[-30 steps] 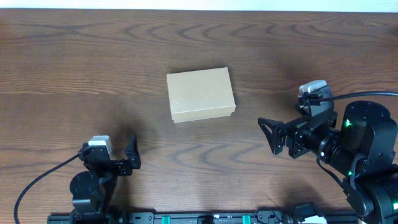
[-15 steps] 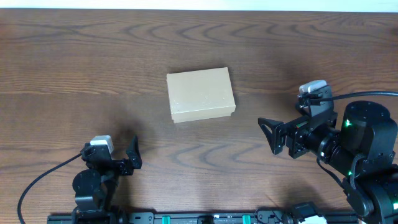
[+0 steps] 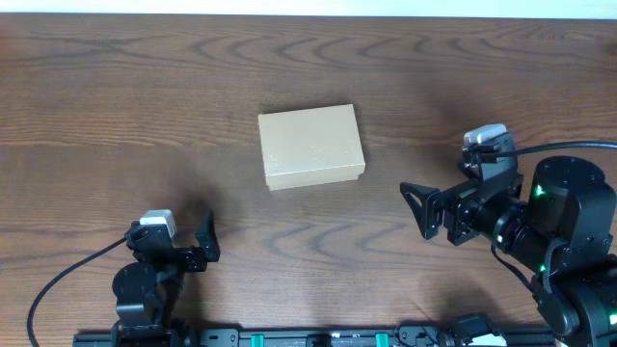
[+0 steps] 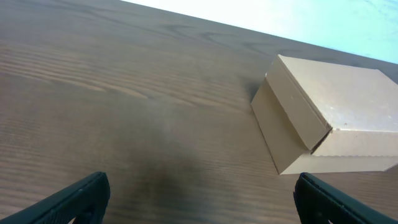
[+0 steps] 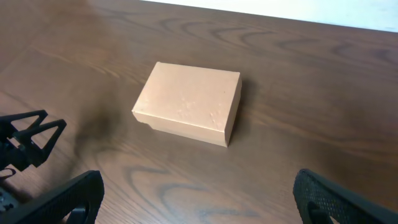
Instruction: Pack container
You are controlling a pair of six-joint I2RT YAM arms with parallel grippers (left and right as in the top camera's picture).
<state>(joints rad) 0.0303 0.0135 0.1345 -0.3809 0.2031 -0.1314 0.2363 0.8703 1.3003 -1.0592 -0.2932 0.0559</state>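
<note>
Resting closed on the table (image 3: 96,96), the container (image 3: 311,146) seems either already packed or not yet started, while the left gripper (image 3: 205,241) and right gripper (image 3: 416,207) stand wide-jawed, empty, well apart from it.

Dark wood-grain table (image 3: 116,116), pale strip (image 3: 308,6) along its far edge

Robot lab bench: wood-grain table (image 3: 106,106), black mounting rail (image 3: 318,339) at its edge.
</note>
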